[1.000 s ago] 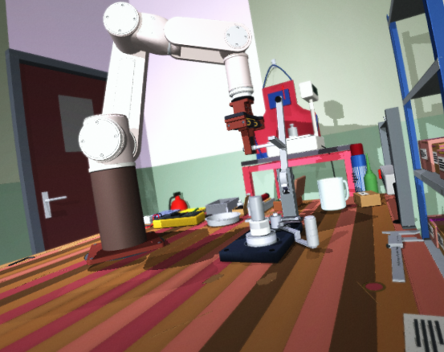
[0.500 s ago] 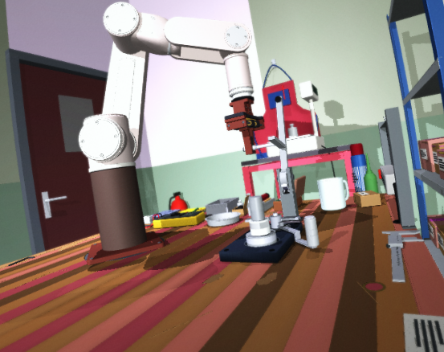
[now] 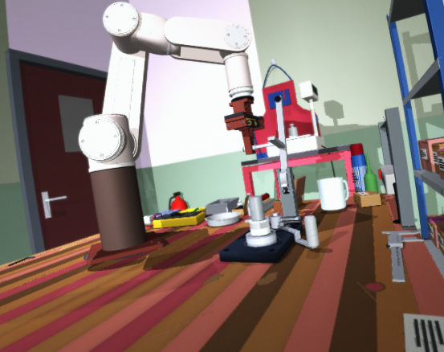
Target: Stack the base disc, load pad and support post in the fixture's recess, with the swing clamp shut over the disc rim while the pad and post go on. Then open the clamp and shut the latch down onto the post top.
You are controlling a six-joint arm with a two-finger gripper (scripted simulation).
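The latch arm (image 3: pixel 282 136) stands upright behind the fixture, with a thin handle bar sticking out to its left near the top. On the dark base plate (image 3: pixel 255 250) the base disc (image 3: pixel 261 239), load pad (image 3: pixel 258 226) and grey support post (image 3: pixel 256 207) are stacked in the recess. The swing clamp (image 3: pixel 298 233) is swung out to the right, away from the stack, its white knob (image 3: pixel 311 226) at its end. My red gripper (image 3: pixel 249 149) hangs high above the stack, level with the latch handle bar. It is closed on that bar.
A white mug (image 3: pixel 332 193) stands behind the fixture on the right. A shallow dish (image 3: pixel 223 218), a grey box and a yellow tray (image 3: pixel 179 217) lie to the left. A red table (image 3: pixel 296 160) stands behind. Blue shelving (image 3: pixel 428 136) lines the right edge, with calipers (image 3: pixel 397 253) beside it.
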